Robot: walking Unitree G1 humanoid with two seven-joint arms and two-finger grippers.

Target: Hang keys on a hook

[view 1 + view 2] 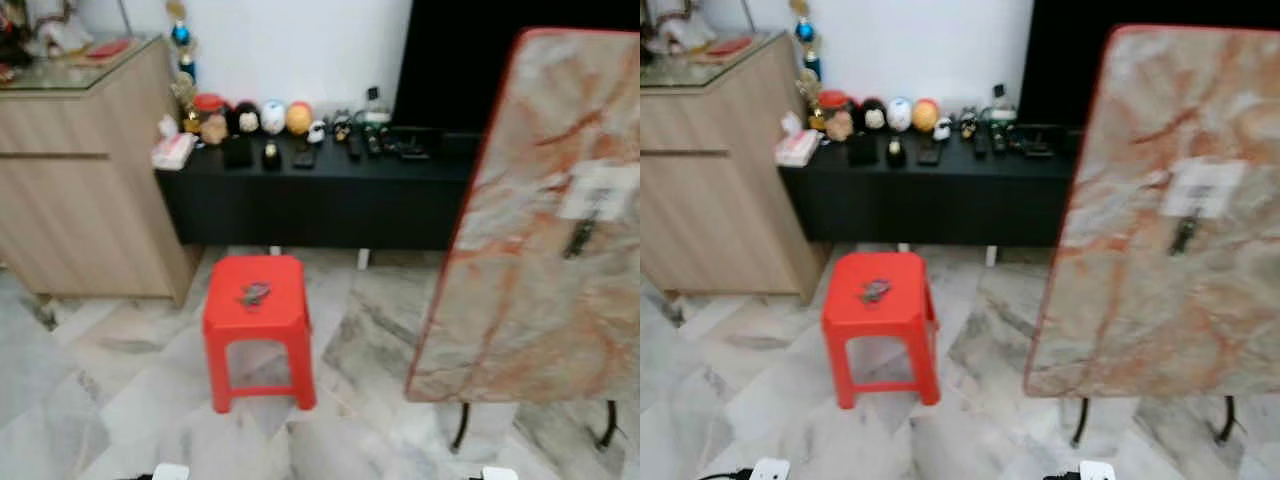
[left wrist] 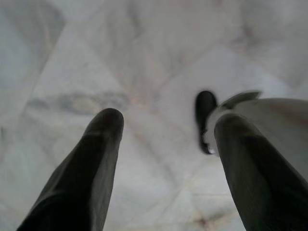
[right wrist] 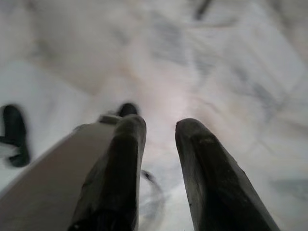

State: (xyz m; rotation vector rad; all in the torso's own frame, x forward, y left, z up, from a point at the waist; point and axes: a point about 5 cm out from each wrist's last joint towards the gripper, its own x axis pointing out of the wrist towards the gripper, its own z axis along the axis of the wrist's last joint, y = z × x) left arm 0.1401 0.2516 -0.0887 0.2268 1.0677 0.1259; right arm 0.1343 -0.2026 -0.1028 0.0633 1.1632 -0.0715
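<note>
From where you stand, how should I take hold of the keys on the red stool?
The keys lie flat in a small bunch near the middle of the red stool seat. Probably best to come straight down from above and pinch across the bunch, since nothing stands up to grip from the side. They are too blurred to pick out a ring. Both grippers hang over the floor.

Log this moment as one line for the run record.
stage: approach | keys: on red stool | hook: on upright marble tabletop, bare | left claw: open, idle over floor | right claw: open, idle
</note>
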